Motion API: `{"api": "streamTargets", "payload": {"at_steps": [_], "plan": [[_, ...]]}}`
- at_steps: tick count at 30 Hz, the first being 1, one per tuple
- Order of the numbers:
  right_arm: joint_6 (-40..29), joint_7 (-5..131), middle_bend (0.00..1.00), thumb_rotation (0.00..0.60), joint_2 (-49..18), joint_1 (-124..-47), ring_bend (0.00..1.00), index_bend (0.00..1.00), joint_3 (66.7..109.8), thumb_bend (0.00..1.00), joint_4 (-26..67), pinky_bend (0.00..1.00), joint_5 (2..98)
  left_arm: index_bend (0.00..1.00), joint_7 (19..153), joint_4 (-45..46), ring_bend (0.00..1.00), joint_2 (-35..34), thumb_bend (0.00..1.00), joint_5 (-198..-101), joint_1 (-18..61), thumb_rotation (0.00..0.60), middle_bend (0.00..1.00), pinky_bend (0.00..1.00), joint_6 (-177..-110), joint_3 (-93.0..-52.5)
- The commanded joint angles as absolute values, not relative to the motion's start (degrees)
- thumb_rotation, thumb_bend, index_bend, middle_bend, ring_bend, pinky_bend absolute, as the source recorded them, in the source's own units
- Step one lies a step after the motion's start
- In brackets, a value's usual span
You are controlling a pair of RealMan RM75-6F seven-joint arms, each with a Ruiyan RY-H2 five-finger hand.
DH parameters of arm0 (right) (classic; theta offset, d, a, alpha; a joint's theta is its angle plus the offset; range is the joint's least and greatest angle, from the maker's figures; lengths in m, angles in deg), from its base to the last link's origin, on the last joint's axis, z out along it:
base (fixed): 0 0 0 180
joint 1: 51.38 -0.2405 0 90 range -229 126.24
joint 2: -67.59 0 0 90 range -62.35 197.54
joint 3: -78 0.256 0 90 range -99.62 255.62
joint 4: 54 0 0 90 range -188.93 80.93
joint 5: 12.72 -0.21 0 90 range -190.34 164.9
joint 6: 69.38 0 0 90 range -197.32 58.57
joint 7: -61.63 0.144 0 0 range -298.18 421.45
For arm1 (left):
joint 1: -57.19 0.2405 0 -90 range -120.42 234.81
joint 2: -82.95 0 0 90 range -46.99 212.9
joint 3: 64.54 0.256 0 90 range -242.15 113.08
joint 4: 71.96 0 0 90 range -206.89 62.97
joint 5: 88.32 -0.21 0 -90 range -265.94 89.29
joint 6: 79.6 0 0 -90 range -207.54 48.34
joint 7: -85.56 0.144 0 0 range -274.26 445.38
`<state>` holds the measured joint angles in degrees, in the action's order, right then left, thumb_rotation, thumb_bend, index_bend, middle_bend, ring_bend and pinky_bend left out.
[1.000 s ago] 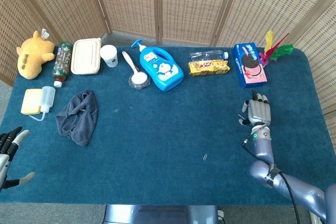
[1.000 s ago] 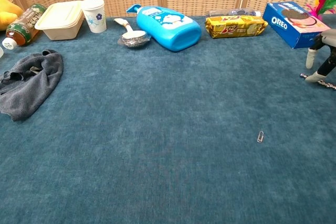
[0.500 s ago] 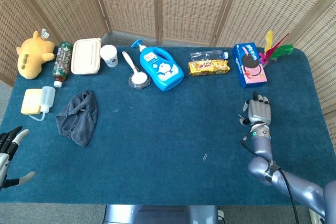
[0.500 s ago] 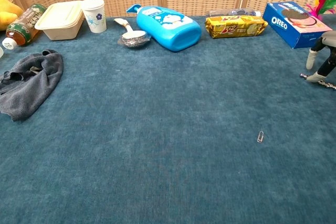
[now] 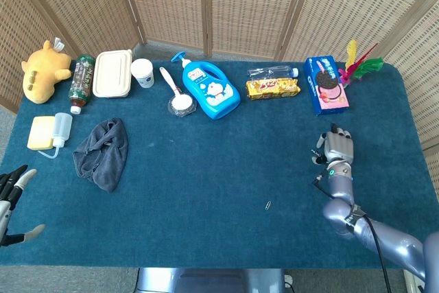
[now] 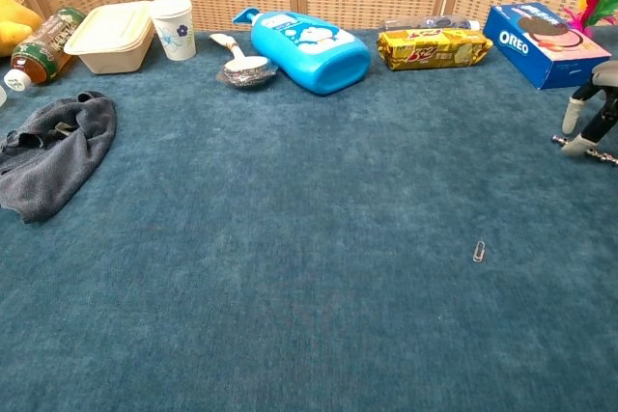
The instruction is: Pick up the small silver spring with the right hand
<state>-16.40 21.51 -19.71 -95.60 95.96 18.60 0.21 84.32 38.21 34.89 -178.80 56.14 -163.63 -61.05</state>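
At the far right edge of the chest view, the right hand (image 6: pixel 597 103) stands over the small silver spring (image 6: pixel 587 149), fingers pointing down to the blue table (image 6: pixel 290 238). The spring lies flat on the cloth directly under those fingers. It is a thin bright line with its long axis running roughly left to right across the frame, dipping a little toward the right, where it runs out of the picture.

One pale fingertip (image 6: pixel 579 142) sits on or just against the spring's near end, and a darker finger comes down just behind it. The two are set slightly apart. The frame's edge cuts off the rest of the hand, but the fingers have not pinched the spring and merely rest against or beside it.

In the head view the same hand appears at centre right, seen from above with its back to the camera, and it hides the spring beneath it. The Oreo box (image 6: pixel 546 43) lies beyond the hand toward the upper right.

A paper clip (image 6: pixel 479 251), also small and silver, lies well apart from the hand, lower and to the left.

The left hand (image 5: pixel 12 204) shows at the lower left corner of the head view, fingers spread and holding nothing, the full width of the table away. The right hand is plainly the nearer one. By this reading the coming move is a closing of fingers across the spring's short side, not a reach.
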Motion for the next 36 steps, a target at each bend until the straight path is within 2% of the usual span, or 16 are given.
{"api": "streamTargets", "payload": {"at_steps": [1,15,27,36], "plan": [[-16.54,21.17,0.0,0.6,-19.73,-96.02,0.0,0.46,95.74,0.27,18.5,0.0,-0.55,0.0,84.26,38.2,0.0,34.91,0.21,-178.78,56.14,0.6,0.0,0.0,-163.6,-61.04],[-16.58,20.41,0.0,0.6,-18.88,-97.06,0.0,0.52,94.42,0.27,20.61,0.0,-2.26,0.0,83.93,38.17,0.0,35.02,0.21,-178.9,56.13,0.6,0.0,0.0,-163.56,-60.97],[-15.52,19.71,0.0,0.6,-18.19,-97.83,0.0,0.52,92.93,0.27,22.28,0.0,-2.51,0.0,83.94,38.23,0.0,35.04,0.21,-179.14,56.23,0.6,0.0,0.0,-163.77,-60.9],[-15.54,20.1,0.0,0.6,-18.55,-97.96,0.0,0.52,92.01,0.33,21.5,0.0,-1.51,0.0,83.87,38.19,0.0,35.09,0.21,-179.11,56.22,0.6,0.0,0.0,-163.73,-60.89]]}}
